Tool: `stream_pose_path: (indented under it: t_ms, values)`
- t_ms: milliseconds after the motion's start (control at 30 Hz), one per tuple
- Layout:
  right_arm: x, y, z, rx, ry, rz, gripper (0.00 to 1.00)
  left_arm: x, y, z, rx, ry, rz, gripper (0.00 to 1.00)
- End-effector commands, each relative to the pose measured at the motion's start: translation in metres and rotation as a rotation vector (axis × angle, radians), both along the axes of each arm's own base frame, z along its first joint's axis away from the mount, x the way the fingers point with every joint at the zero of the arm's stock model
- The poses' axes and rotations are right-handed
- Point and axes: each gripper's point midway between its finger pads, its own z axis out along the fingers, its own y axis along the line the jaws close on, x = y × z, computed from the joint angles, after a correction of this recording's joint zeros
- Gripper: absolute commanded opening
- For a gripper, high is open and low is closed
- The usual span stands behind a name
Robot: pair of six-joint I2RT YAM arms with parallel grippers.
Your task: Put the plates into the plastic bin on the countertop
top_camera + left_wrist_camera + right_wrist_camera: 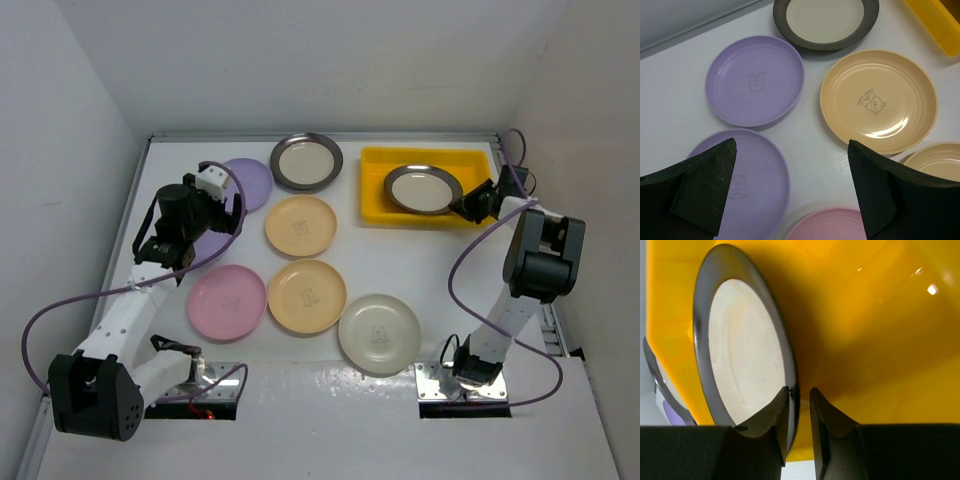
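Observation:
The yellow plastic bin [375, 160] stands at the back right of the white countertop [420, 260]. One dark-rimmed plate [424, 189] lies in it, also seen in the right wrist view [745, 345]. My right gripper [470, 205] straddles that plate's rim [800, 390], slightly open, with a gap between the rim and one finger. My left gripper [222, 222] is wide open [791, 145] above a lilac plate [755, 185]. A second lilac plate [755, 80], a dark-rimmed plate [306, 161], two yellow-orange plates [300, 225] [307, 296], a pink plate [227, 301] and a cream plate [379, 333] lie on the countertop.
White walls border the countertop on the left, back and right. Cables loop beside both arm bases [470, 385]. The bin's left half [378, 195] holds part of a dark-rimmed plate. A lilac plate's rim [830, 225] lies below my left fingers.

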Motion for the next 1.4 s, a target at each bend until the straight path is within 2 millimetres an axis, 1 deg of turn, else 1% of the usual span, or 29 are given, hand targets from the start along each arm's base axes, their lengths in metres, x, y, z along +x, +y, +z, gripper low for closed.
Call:
stream_pose_path:
  t_ms: [0,33,100,133,167,300,400,500,533,600,633,700,733,767,800,833,867,900,933,967,1000,1033,1067,1133,1233,1267,1300,1333,1367]
  values:
    - [-0.039,-0.014,-0.029,-0.046,0.187,-0.033,0.23,0.005,0.002,0.026,-0.008,-0.074,0.007,0.93]
    - [-0.046,-0.025,-0.03,-0.065,0.213,-0.065,0.22,0.005,0.002,0.026,-0.008,-0.074,0.007,0.93]
    - [-0.063,-0.032,-0.032,-0.072,0.274,-0.093,0.22,0.003,0.003,0.029,-0.001,-0.088,0.004,0.93]
    - [-0.069,-0.045,-0.03,-0.073,0.276,-0.122,0.22,0.003,0.003,0.025,0.0,-0.079,0.004,0.93]
    - [-0.081,-0.044,-0.033,-0.064,0.316,-0.127,0.22,0.002,0.005,0.028,0.002,-0.088,0.014,0.93]
    - [-0.103,-0.068,-0.03,-0.092,0.373,-0.149,0.22,0.002,0.005,0.028,0.011,-0.091,0.012,0.93]
    - [-0.109,-0.085,-0.022,-0.164,0.373,-0.143,0.22,0.0,0.004,0.027,0.008,-0.091,0.003,0.93]
    - [-0.107,-0.109,-0.007,-0.248,0.403,-0.123,0.22,-0.001,0.004,0.022,0.018,-0.084,0.001,0.93]
    - [-0.11,-0.116,-0.01,-0.284,0.433,-0.114,0.22,-0.002,0.004,0.018,0.018,-0.075,0.0,0.93]
    - [-0.1,-0.133,0.001,-0.363,0.441,-0.11,0.22,-0.001,0.004,0.02,0.018,-0.084,0.001,0.93]
    - [-0.101,-0.136,-0.006,-0.378,0.468,-0.085,0.22,-0.001,0.004,0.02,0.018,-0.084,0.001,0.93]
    - [-0.081,-0.151,0.01,-0.494,0.468,-0.06,0.22,0.001,0.005,0.019,0.026,-0.089,-0.002,0.93]
    - [-0.08,-0.145,-0.007,-0.528,0.536,-0.018,0.22,0.002,0.004,0.016,0.027,-0.08,-0.002,0.93]
    - [-0.052,-0.153,0.016,-0.576,0.478,-0.019,0.22,0.002,0.004,0.016,0.027,-0.08,-0.002,0.93]
    - [-0.04,-0.141,0.017,-0.615,0.473,0.068,0.22,0.003,0.005,0.016,0.035,-0.082,-0.005,0.93]
    - [-0.045,-0.135,0.01,-0.634,0.543,0.106,0.22,0.004,0.005,0.013,0.036,-0.073,-0.005,0.93]
    - [-0.026,-0.119,0.024,-0.688,0.504,0.145,0.22,0.004,0.005,0.013,0.036,-0.073,-0.005,0.93]
    - [-0.015,-0.094,0.037,-0.765,0.473,0.235,0.22,0.006,0.004,0.015,0.036,-0.075,-0.005,0.93]
    - [-0.006,-0.094,0.061,-0.86,0.431,0.196,0.23,0.006,0.004,0.015,0.036,-0.075,-0.005,0.93]
    - [-0.007,-0.081,0.065,-0.894,0.424,0.232,0.25,0.007,0.004,0.012,0.037,-0.066,-0.005,0.93]
    - [0.0,-0.047,0.086,-0.933,0.369,0.246,0.34,0.007,0.004,0.012,0.037,-0.066,-0.005,0.93]
    - [-0.002,-0.039,0.096,-0.938,0.36,0.239,0.38,0.007,0.004,0.012,0.037,-0.066,-0.005,0.93]
    - [0.005,-0.003,0.126,-0.922,0.251,0.223,0.41,0.007,0.005,0.012,0.045,-0.069,-0.008,0.93]
    - [0.008,0.029,0.135,-0.854,0.177,0.224,0.52,0.005,0.005,0.01,0.045,-0.067,-0.008,0.93]
    - [0.01,0.129,0.127,-0.819,0.075,0.421,0.53,0.004,0.007,0.009,0.047,-0.073,0.001,0.93]
    - [0.015,0.147,0.11,-0.802,0.108,0.469,0.53,0.004,0.008,0.009,0.042,-0.07,0.013,0.93]
    - [0.011,0.179,0.101,-0.763,0.101,0.547,0.49,0.003,0.011,0.005,0.035,-0.058,0.024,0.93]
    - [0.024,0.193,0.096,-0.727,0.093,0.545,0.49,0.004,0.012,0.005,0.025,-0.054,0.037,0.93]
    - [0.014,0.195,0.084,-0.721,0.157,0.569,0.49,0.005,0.012,0.01,0.024,-0.065,0.037,0.93]
